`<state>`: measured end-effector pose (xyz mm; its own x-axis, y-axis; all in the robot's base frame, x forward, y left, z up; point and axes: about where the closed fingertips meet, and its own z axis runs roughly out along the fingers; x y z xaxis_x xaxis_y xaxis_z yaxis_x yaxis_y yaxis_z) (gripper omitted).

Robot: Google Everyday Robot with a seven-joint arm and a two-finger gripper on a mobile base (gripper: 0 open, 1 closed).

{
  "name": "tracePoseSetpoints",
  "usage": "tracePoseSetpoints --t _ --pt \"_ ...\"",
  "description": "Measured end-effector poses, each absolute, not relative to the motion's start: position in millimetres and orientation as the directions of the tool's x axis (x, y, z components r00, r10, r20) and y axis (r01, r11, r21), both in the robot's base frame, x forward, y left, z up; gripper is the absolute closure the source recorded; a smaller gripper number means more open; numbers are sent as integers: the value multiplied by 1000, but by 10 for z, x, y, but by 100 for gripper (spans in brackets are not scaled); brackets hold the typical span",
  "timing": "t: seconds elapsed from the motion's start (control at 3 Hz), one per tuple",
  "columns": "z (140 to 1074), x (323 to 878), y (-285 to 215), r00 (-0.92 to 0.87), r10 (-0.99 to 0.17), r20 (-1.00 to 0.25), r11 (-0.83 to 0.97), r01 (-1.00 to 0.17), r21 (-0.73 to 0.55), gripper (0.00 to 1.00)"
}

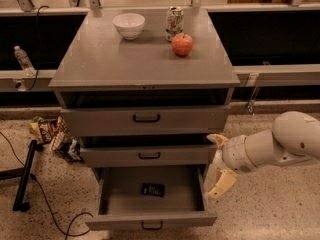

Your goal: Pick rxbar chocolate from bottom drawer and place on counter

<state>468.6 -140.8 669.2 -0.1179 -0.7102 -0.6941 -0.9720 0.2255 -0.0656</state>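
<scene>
The rxbar chocolate is a small black bar lying flat in the middle of the open bottom drawer. The drawer is pulled out far, with its black handle at the front. The grey counter tops the cabinet. My gripper hangs at the right side of the cabinet, level with the middle drawer and just above the bottom drawer's right wall. Its two pale fingers are spread apart and hold nothing. It is right of the bar and above it.
On the counter stand a white bowl, a can and a red apple. Snack bags lie on the floor left of the cabinet, beside a black stand leg and cable. A water bottle stands far left.
</scene>
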Motion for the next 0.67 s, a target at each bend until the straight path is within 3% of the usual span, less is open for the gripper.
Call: tracePoseSetpoints --t 0.67 --pt "6055 4494 -1639 -165 -634 -756 267 -964 -14 0"
